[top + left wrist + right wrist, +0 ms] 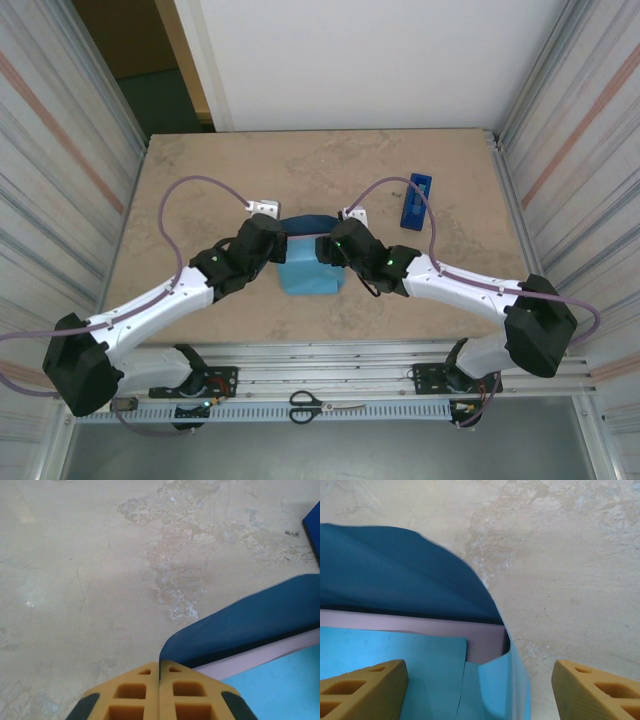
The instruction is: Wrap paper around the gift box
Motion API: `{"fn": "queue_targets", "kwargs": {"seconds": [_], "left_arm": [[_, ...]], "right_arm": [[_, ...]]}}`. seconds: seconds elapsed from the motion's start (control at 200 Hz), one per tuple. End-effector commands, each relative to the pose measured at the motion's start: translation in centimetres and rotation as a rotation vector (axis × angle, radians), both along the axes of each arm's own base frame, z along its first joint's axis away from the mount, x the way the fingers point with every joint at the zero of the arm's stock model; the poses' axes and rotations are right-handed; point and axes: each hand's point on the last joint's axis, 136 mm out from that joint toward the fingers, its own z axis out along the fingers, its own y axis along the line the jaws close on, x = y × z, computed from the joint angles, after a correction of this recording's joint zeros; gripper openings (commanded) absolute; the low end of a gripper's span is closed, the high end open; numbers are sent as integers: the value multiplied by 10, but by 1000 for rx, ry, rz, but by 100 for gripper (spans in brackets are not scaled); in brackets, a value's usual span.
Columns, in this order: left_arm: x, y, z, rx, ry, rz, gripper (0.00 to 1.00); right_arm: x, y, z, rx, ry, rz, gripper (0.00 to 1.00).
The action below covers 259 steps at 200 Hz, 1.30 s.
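Note:
The gift box [420, 630] shows as a pale pink strip under the paper [310, 272], which lies folded over it mid-table with the sky-blue face up. A dark navy flap [250, 620] of the paper curls up behind the box [265, 655]. My left gripper [160, 666] is at the box's left rear, and its orange fingers are shut on the near edge of that navy flap. My right gripper [480, 680] stands open over the box's right side, straddling a raised sky-blue fold [515, 680] without touching it. From above, both grippers [272, 240] [332, 248] flank the parcel.
A narrow dark-blue tape dispenser [417, 200] lies at the back right of the marbled tabletop [200, 190]. Scissors [320, 405] rest on the rail between the arm bases. Corrugated walls close in both sides.

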Motion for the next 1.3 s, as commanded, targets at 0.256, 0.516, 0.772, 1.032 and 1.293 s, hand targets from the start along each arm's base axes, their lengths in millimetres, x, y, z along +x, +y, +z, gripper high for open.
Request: {"fn": "queue_targets", "kwargs": {"seconds": [0.256, 0.516, 0.772, 1.032, 1.293], "left_arm": [[9, 4, 38, -31, -73, 30, 21], [10, 4, 44, -41, -75, 17, 7], [-2, 3, 48, -117, -19, -64, 78], [-16, -17, 2, -260, 234, -238, 97], [-8, -11, -12, -241, 237, -167, 93]], "right_arm": [[-17, -24, -34, -150, 88, 0, 75], [-16, -23, -35, -150, 90, -2, 75], [-16, -22, -32, -151, 89, 6, 75], [-13, -15, -27, -141, 86, 14, 75], [-15, -18, -27, -139, 88, 5, 75]]}}
